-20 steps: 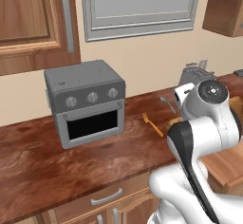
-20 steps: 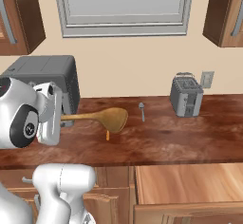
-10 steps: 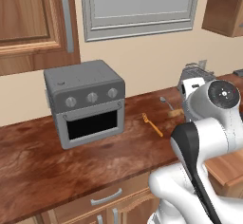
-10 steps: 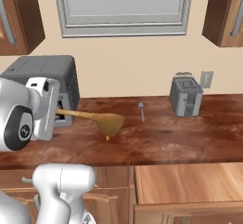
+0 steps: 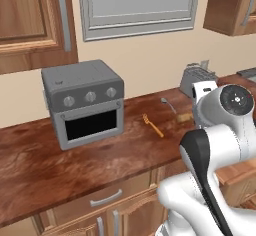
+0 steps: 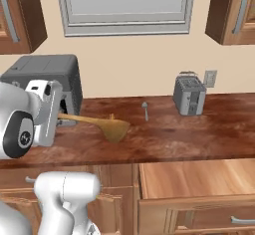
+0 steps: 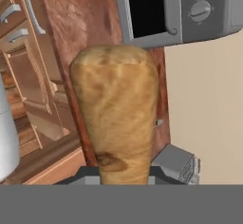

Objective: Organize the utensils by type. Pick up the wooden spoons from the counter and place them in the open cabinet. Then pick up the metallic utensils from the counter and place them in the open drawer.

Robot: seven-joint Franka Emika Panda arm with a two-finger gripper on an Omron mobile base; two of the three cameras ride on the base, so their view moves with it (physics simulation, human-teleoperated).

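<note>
Wooden spoon (image 6: 107, 126) handle end hidden inside the pincer (image 6: 56, 117).

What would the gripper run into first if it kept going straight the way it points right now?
Holding the wooden spoon, the gripper points along the counter toward the toaster. Probably that first, though depth is unclear.

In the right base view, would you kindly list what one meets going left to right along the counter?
Pincer shut on the wooden spoon's handle → wooden spoon, bowl end lifted over the counter → small grey utensil → toaster.
</note>
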